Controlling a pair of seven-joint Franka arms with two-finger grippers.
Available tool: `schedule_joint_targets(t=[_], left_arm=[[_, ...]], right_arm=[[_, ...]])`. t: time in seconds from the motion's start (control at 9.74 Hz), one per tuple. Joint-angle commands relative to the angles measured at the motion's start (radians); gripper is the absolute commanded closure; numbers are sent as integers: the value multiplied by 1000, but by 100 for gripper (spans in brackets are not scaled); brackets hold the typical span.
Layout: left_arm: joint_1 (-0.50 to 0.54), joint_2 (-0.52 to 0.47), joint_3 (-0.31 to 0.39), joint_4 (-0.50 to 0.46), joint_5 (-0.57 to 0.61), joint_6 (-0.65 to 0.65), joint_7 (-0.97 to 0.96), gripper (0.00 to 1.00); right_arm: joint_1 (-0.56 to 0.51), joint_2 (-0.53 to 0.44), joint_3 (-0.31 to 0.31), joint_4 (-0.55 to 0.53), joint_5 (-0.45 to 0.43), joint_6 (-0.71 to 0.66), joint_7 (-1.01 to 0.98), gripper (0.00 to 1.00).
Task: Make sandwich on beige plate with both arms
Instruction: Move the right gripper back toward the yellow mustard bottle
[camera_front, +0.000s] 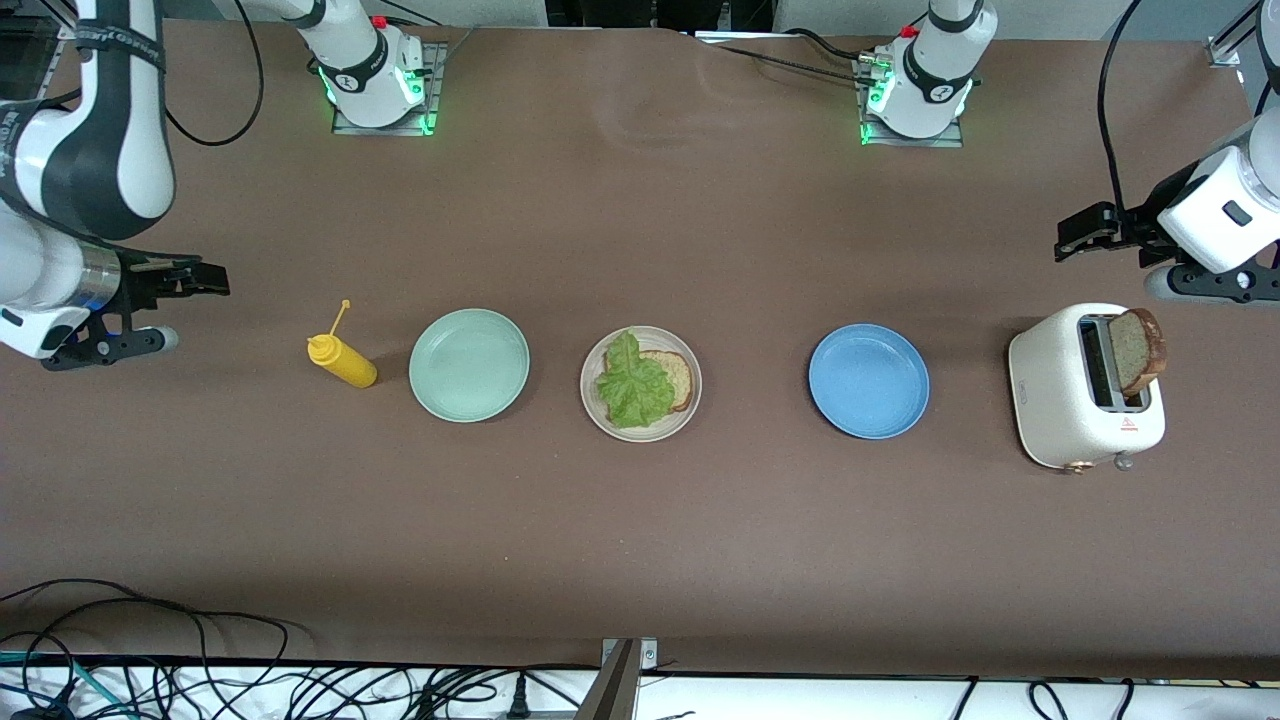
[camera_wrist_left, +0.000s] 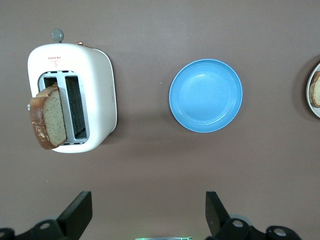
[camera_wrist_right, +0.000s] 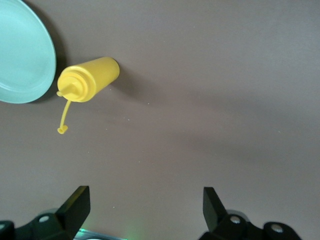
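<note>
The beige plate (camera_front: 640, 434) lies mid-table with one bread slice (camera_front: 682, 378) on it and a crinkled green lettuce leaf (camera_front: 632, 385) covering most of that slice. A second bread slice (camera_front: 1138, 350) stands tilted in a slot of the white toaster (camera_front: 1060, 400) at the left arm's end. My left gripper (camera_front: 1075, 232) hangs open and empty over bare table beside the toaster (camera_wrist_left: 100, 95); the left wrist view shows that slice (camera_wrist_left: 50, 122) and the plate's edge (camera_wrist_left: 311, 95). My right gripper (camera_front: 205, 278) hangs open and empty over bare table at the right arm's end.
A blue plate (camera_front: 868, 380) sits between the beige plate and the toaster. A mint-green plate (camera_front: 468, 364) and a yellow squeeze bottle (camera_front: 342, 360) lie toward the right arm's end. Cables run along the table edge nearest the front camera.
</note>
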Motion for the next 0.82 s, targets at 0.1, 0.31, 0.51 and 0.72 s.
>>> schedule_joint_targets(t=[0.1,0.31,0.51,0.72], left_arm=[[2,-9,-5,-13,30,12,6,0],[2,-8,-5,-13,30,12,6,0],[2,-8,-5,-13,30,14,6,0],[2,-8,-5,-13,30,14,5,0]], right_arm=[[-158,70,5,-37,233,42,-372,0],[-219,134,8,-38,385,31,-619,0],[-258,159,11,-86,544,28,-858,0],[-278,222,11,-89,657,-22,-1067,0]])
